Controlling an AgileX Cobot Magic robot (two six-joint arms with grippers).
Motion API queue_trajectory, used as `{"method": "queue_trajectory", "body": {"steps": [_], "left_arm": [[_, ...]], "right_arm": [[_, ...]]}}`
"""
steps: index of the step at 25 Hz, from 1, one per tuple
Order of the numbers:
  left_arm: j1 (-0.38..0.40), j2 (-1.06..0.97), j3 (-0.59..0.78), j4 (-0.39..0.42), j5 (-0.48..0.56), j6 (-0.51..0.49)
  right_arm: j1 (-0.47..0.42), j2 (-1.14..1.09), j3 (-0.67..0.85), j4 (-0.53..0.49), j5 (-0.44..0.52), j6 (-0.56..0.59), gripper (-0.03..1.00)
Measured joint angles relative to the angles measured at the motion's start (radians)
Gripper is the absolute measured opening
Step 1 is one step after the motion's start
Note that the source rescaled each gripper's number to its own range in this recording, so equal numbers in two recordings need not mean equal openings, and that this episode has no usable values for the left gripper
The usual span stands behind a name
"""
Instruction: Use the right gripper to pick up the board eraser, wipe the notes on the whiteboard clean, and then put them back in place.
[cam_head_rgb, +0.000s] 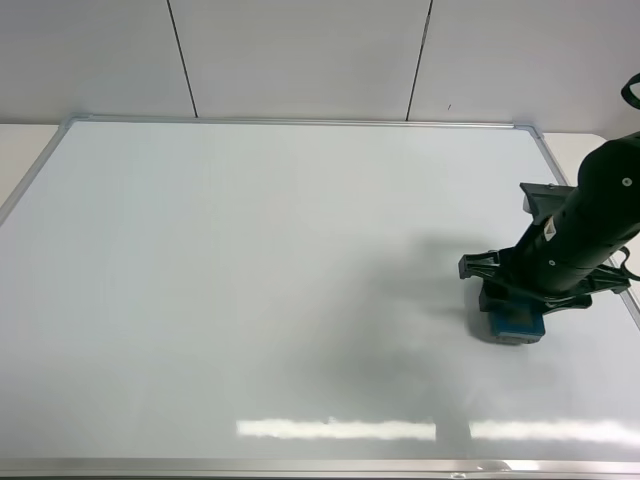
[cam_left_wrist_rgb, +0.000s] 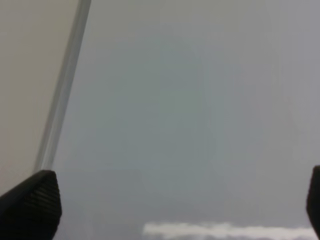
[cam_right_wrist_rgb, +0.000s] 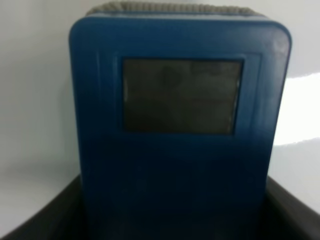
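Mostly hidden: board eraser (cam_head_rgb: 515, 322) clamped by right gripper (cam_head_rgb: 512, 300) on whiteboard (cam_head_rgb: 250, 300); left gripper (cam_left_wrist_rgb: 175, 200) spread.

Robot test lab or office: framed whiteboard (cam_head_rgb: 250, 300) lies flat as worktop; plain panelled wall (cam_head_rgb: 300, 55) at 12 o'clock.

blue board eraser (cam_right_wrist_rgb: 180, 145), grey patch (cam_right_wrist_rgb: 182, 96), whiteboard (cam_right_wrist_rgb: 35, 100)

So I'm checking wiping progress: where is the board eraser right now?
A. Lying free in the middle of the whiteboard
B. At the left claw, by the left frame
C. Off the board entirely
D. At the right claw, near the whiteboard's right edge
D: the board eraser sits under the right claw near the right edge of the whiteboard.
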Motion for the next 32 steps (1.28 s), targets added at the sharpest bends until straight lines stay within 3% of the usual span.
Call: {"method": "queue_trajectory", "body": {"steps": [3,4,6,15,24,32], "left_arm": [[0.0,0.0,0.0,0.0,0.0,0.0],[0.0,0.0,0.0,0.0,0.0,0.0],[0.0,0.0,0.0,0.0,0.0,0.0],[0.0,0.0,0.0,0.0,0.0,0.0],[0.0,0.0,0.0,0.0,0.0,0.0],[0.0,0.0,0.0,0.0,0.0,0.0]], "right_arm": [[0.0,0.0,0.0,0.0,-0.015,0.002,0.77],[0.0,0.0,0.0,-0.001,-0.016,0.003,0.86],[0.0,0.0,0.0,-0.002,-0.017,0.003,0.94],[0.0,-0.033,0.0,-0.002,-0.033,0.004,0.99],[-0.007,-0.318,0.001,0.0,0.018,0.004,1.0],[-0.163,-0.582,0.001,-0.003,0.13,-0.052,1.0]]}}
